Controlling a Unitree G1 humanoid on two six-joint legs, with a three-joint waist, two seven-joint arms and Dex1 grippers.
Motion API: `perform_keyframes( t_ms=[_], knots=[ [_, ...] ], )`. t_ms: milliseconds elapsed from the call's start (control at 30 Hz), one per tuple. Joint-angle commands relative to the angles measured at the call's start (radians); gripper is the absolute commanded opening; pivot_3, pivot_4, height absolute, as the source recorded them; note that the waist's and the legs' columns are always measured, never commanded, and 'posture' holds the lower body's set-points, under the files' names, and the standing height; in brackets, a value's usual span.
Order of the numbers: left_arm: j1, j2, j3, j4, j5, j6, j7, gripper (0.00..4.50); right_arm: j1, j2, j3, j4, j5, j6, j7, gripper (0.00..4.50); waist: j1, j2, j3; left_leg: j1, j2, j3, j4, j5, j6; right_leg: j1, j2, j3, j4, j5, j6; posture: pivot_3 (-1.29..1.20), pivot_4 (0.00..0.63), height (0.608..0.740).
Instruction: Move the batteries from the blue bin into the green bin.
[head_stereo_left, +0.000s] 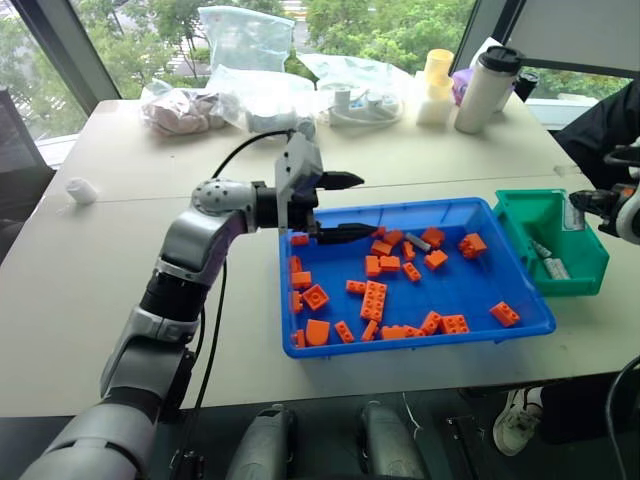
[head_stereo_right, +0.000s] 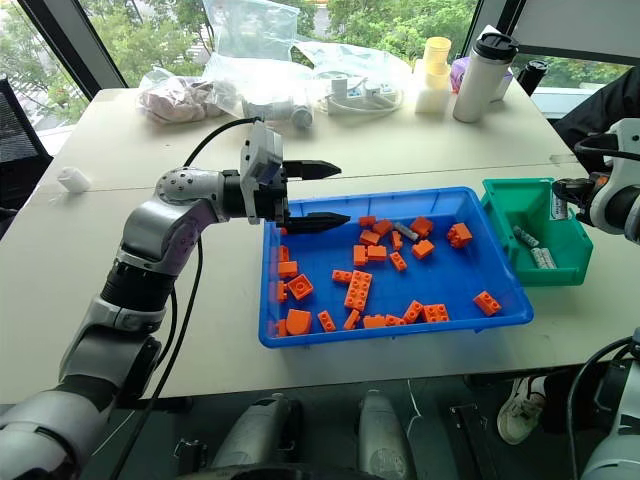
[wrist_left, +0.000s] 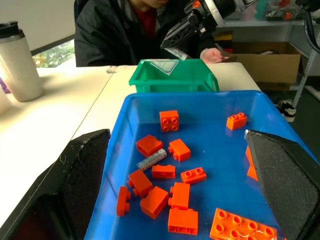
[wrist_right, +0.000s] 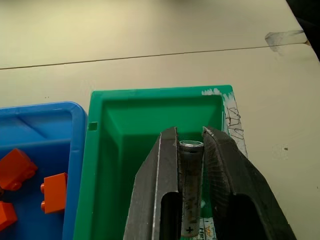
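The blue bin holds several orange bricks and one silvery battery, also seen as the battery among the bricks. My left gripper hovers open above the bin's far left corner, pointing across it. The green bin stands against the blue bin's right end with three batteries lying inside. My right gripper hangs over the green bin, its fingers close around a battery that runs lengthwise between them.
A person in a dark jacket sits just beyond the green bin. Along the table's far edge stand a white tumbler, clear plastic bags and a yellow-and-white container. A small white object lies far left.
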Motion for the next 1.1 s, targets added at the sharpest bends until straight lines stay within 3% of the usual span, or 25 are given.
perform_keyframes(
  t_ms=[33,133,167,333,433,567,733,900,1100],
  knots=[
    [-0.027,-0.001,0.015,-0.013,-0.002,-0.019,-0.013,4.50,-0.018,-0.009,-0.024,0.024,-0.009,-0.053,-0.006,2.46,0.001,0.000,0.000,0.000,0.000,0.000,0.000,0.000,0.000,0.000,0.000,0.000,0.000,0.000,0.000,0.00,0.150,0.740],
    [-0.022,0.011,0.024,-0.023,-0.005,-0.011,-0.019,4.50,-0.040,-0.002,-0.033,0.014,0.020,-0.045,0.006,4.10,0.002,0.000,0.000,0.000,0.000,0.000,0.000,0.000,0.000,0.000,0.000,0.000,0.000,0.000,0.000,0.00,0.150,0.740],
    [-0.019,0.015,0.025,-0.029,-0.006,-0.008,-0.020,4.50,-0.049,0.002,-0.038,0.009,0.031,-0.037,0.009,4.45,0.002,0.000,0.000,0.000,0.000,0.000,0.000,0.000,0.000,0.000,0.000,0.000,0.000,0.000,0.000,0.00,0.150,0.740],
    [0.003,0.049,0.029,-0.078,-0.010,0.015,-0.028,4.50,-0.033,-0.007,0.010,-0.088,0.096,-0.033,0.110,4.45,-0.001,0.000,0.000,0.000,0.000,0.000,0.000,0.000,0.000,0.000,0.000,0.000,0.000,0.000,0.000,0.00,0.150,0.740],
    [0.055,0.142,0.030,-0.185,-0.029,0.080,-0.065,4.50,0.056,-0.031,0.189,-0.248,0.107,-0.113,0.269,4.45,-0.007,0.000,0.000,0.000,0.000,0.000,0.000,0.000,0.000,0.000,0.000,0.000,0.000,0.000,0.000,0.00,0.150,0.740],
    [0.115,0.250,0.033,-0.297,-0.040,0.140,-0.086,4.50,0.058,0.024,0.299,-0.262,0.106,-0.144,0.319,4.45,-0.004,0.000,0.000,0.001,0.002,-0.001,0.000,0.000,0.000,0.000,0.002,0.001,0.000,0.000,0.000,0.00,0.150,0.740],
    [0.151,0.314,0.049,-0.373,-0.052,0.184,-0.067,4.50,0.088,0.039,0.435,-0.252,0.020,-0.359,0.409,4.45,0.010,0.000,0.000,-0.001,0.000,-0.002,0.001,0.000,0.000,0.000,0.000,0.000,-0.001,0.000,0.000,0.00,0.150,0.740],
    [0.181,0.356,0.055,-0.416,-0.048,0.221,-0.051,4.50,0.024,0.064,0.568,-0.093,-0.110,-0.561,0.490,4.45,0.001,0.000,0.000,-0.001,0.000,-0.001,0.001,0.000,0.000,0.000,0.000,0.000,-0.001,0.000,0.000,0.00,0.150,0.740],
    [0.195,0.352,0.051,-0.433,-0.042,0.226,-0.024,4.50,-0.080,0.114,0.634,0.099,-0.197,-0.725,0.590,4.45,-0.004,0.000,0.000,0.000,0.000,-0.001,0.001,0.000,0.000,0.000,0.001,0.000,0.000,0.000,0.000,0.00,0.150,0.740]
  ],
)
